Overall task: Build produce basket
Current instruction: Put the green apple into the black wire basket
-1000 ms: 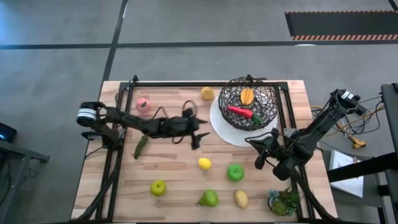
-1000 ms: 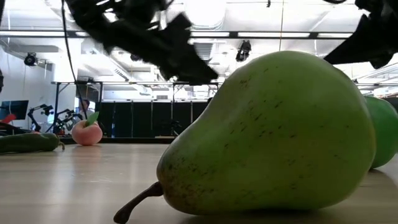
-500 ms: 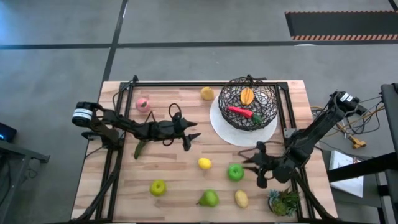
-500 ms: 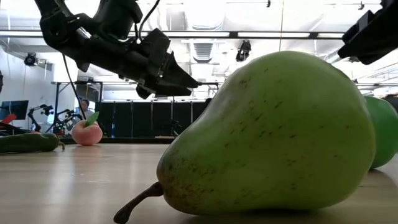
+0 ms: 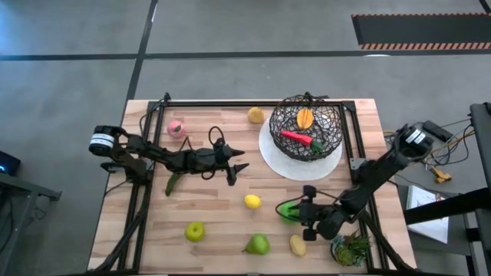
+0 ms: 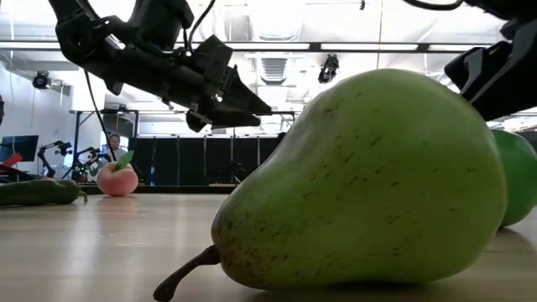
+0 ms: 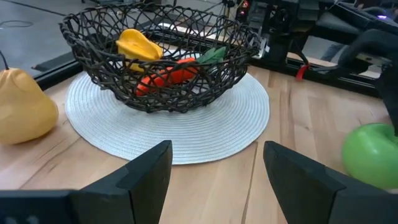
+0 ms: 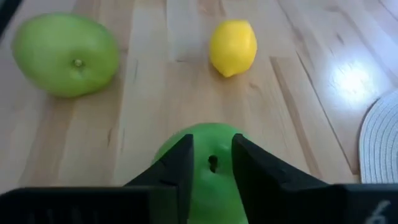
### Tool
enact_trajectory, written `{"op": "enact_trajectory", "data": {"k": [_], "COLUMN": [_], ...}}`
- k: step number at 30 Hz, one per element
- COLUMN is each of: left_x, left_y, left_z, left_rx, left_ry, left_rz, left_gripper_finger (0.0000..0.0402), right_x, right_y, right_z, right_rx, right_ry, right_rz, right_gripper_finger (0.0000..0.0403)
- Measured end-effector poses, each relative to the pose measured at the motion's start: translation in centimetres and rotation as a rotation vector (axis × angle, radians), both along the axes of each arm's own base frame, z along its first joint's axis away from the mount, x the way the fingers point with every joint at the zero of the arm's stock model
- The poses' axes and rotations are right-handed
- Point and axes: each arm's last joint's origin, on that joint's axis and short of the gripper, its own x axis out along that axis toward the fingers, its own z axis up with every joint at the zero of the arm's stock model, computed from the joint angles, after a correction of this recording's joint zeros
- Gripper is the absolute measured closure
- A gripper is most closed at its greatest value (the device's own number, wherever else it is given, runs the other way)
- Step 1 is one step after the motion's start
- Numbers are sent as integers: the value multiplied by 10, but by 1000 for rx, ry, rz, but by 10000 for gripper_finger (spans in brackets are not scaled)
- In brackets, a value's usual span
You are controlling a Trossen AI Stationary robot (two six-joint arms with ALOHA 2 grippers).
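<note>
The dark wire basket [image 5: 305,126] stands on the white round plate [image 5: 268,159] at the far right. It holds a red carrot-like piece [image 5: 295,139] and an orange piece [image 5: 305,118]. A green apple [image 5: 287,208] lies on the table nearer the front. My right gripper [image 5: 298,210] is right at it, its fingers [image 8: 183,165] a narrow gap apart over the apple's top [image 8: 211,163]. My left gripper [image 5: 238,167] hovers open above mid-table, pointing at the basket [image 7: 161,62], with nothing between its fingers. My right gripper comes at the green apple slanting down from the table's right side. Its two fingertips stand over the apple's stem end [image 8: 212,163]. Whether they touch the apple I cannot tell.
Loose on the table: a lemon [image 5: 252,202], a green apple [image 5: 196,231], a pear [image 5: 258,244], a yellow fruit [image 5: 298,245], another yellow one [image 5: 255,115], a peach [image 5: 176,128], a dark green pepper [image 5: 174,181]. A plant tuft [image 5: 351,249] sits at the near right corner.
My right gripper has swung from beside the plate toward the table's near edge and left, tipping down until it stands at the green apple. My left gripper drew back a little toward the left edge, rolled, then kept still.
</note>
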Motion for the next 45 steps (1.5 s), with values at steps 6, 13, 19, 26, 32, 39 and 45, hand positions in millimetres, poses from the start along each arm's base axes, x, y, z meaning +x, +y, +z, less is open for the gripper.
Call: {"op": "enact_trajectory", "data": {"k": [6, 13, 19, 26, 32, 39, 45], "left_x": [0, 0, 0, -1, -1, -1, -1], "left_y": [0, -1, -2, -2, -2, -2, -2], "left_z": [0, -1, -1, -1, -1, -1, -1], "left_rx": [0, 0, 0, 0, 1, 1, 1], "left_ry": [0, 2, 3, 5, 5, 5, 5], "left_rz": [-1, -2, -6, -7, -8, -8, -8], "left_gripper_finger": [164, 164, 164, 164, 164, 164, 164], "right_x": [4, 1, -3, -14, -17, -11, -5], "right_y": [-2, -4, -7, -17, -19, -13, -10], "right_z": [-4, -3, 6, 36, 43, 22, 4], "right_rx": [0, 6, 5, 50, 90, 36, -1], "right_ry": [25, 46, 41, -27, -28, 57, 100], "right_rz": [-47, -67, -34, -38, -21, 7, -19], "right_gripper_finger": [360, 393, 394, 395, 393, 358, 346]}}
